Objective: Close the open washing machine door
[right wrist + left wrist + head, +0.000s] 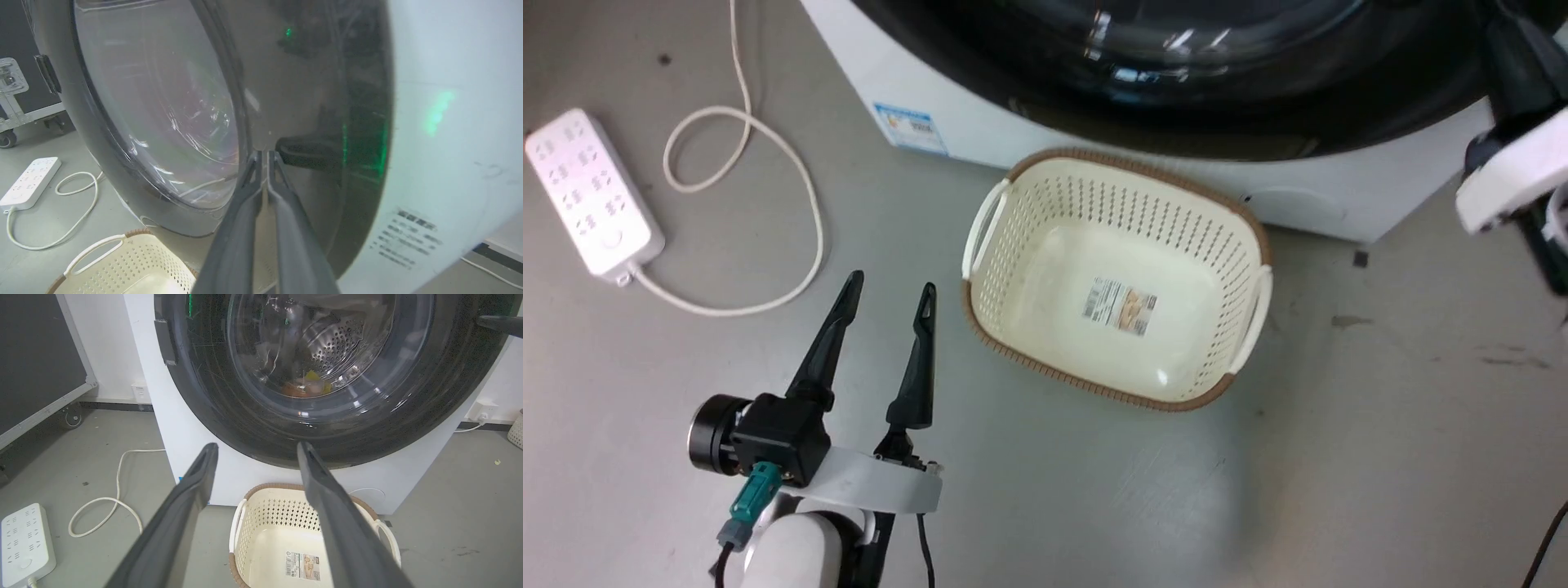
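Two states are shown: left hand (pixel 891 284) spread wide, right hand (pixel 264 157) pinched shut at the washing machine door (pixel 204 388)

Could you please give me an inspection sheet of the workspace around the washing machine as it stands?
Surface: grey floor with a few dark marks.
Job's things: washing machine door lies against the machine front; latching cannot be told.
Clutter: empty cream basket on the floor below the door.
Grippers: left gripper open, holding nothing; right gripper shut, tips on the door's black rim.
Cables: white power strip with looped white cable on the floor.
Surroundings: dark wheeled case, wall socket.
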Robot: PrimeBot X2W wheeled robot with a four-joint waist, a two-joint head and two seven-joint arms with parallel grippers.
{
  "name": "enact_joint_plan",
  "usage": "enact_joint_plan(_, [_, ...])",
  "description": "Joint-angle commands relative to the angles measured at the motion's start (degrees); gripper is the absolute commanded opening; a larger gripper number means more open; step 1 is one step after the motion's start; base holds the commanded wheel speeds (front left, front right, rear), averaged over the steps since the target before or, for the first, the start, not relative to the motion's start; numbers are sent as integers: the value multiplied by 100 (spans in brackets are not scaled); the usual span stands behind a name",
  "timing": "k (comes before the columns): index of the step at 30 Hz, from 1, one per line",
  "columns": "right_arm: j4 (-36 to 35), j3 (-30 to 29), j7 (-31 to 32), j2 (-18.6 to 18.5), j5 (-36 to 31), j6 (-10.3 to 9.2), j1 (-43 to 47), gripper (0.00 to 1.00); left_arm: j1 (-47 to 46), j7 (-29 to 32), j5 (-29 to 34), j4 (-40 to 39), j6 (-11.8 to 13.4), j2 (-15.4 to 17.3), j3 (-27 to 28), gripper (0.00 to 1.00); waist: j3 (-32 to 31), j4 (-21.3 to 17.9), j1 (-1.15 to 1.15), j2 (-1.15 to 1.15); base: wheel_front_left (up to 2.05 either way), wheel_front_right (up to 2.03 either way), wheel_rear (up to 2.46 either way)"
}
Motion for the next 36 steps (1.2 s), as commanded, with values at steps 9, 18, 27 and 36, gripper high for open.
enact_joint_plan(9, [-448,-59,-697,462,-160,-44,1552,100,373,-31,58,207,-28,-2,204,100,-1054,-544,0,0,0,0,0])
enact_joint_plan(18, [-1538,-749,-828,1355,-816,-44,3357,100,789,-31,35,431,-36,55,309,100,-1635,-941,0,0,0,0,0])
enact_joint_plan(27, [-2133,-1173,-839,1864,-1236,-44,4539,100,1073,-31,15,486,-39,47,308,100,-1852,-1055,0,0,0,0,0])
enact_joint_plan(36, [-2124,-1065,-814,1855,-1055,-40,4745,0,1098,0,-24,492,-20,24,287,0,-1932,-1081,0,0,0,0,0])
